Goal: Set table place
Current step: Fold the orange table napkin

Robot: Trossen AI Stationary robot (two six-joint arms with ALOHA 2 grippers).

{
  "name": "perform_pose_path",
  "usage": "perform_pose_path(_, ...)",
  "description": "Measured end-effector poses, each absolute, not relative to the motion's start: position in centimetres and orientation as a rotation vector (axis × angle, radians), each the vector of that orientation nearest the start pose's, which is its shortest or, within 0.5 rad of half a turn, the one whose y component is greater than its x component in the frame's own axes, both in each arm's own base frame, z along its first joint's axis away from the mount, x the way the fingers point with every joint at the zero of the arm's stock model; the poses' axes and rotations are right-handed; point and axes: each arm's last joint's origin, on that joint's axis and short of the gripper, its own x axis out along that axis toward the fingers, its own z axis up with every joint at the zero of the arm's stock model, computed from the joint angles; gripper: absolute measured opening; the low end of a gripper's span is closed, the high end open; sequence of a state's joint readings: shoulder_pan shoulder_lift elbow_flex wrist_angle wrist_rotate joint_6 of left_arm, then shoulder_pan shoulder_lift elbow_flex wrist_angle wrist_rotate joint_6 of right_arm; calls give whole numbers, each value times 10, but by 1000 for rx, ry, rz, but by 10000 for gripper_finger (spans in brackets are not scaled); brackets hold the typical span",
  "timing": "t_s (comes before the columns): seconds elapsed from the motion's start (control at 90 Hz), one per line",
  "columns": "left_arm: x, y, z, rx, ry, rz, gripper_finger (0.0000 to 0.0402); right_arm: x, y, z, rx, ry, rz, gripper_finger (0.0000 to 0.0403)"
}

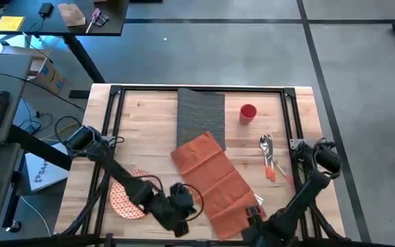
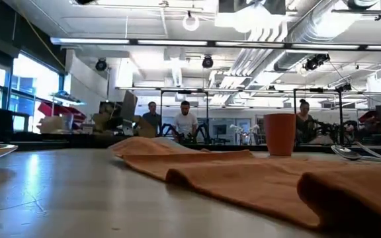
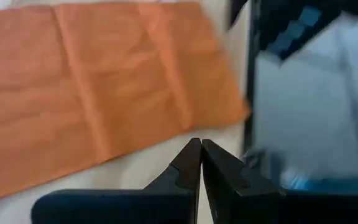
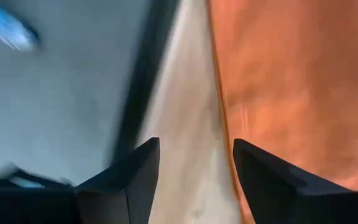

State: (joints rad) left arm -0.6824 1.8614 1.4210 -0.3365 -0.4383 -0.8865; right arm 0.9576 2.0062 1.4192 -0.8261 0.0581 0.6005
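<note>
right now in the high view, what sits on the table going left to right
plate → left hand → napkin → cup → cutlery. The placemat overlaps the napkin's span, so I leave it out.

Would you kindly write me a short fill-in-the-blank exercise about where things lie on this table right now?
1. The orange cloth napkin partly covers the dark grey woven ____.
2. The left end effector has its fingers ____.
3. The right end effector has its fingers ____.
4. The small red cup stands ____.

Missing words: placemat; shut; open; upright
</note>
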Motion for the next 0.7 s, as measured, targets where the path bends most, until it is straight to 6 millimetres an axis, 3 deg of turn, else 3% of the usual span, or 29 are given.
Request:
perform_pose_path(0.189, 318, -256, 235, -560, 717, 145, 0, 220, 309, 144, -242, 1361, 372, 157)
perform_pose_path(0.344, 317, -259, 235, -623, 730, 135, 0, 223, 307, 147, -267, 1343, 395, 134)
perform_pose_path(0.533, 322, -258, 243, -640, 725, 102, 0, 222, 304, 165, -216, 1317, 397, 129)
perform_pose_path(0.7, 329, -253, 248, -657, 697, 118, 0, 224, 302, 158, -238, 1280, 344, 129)
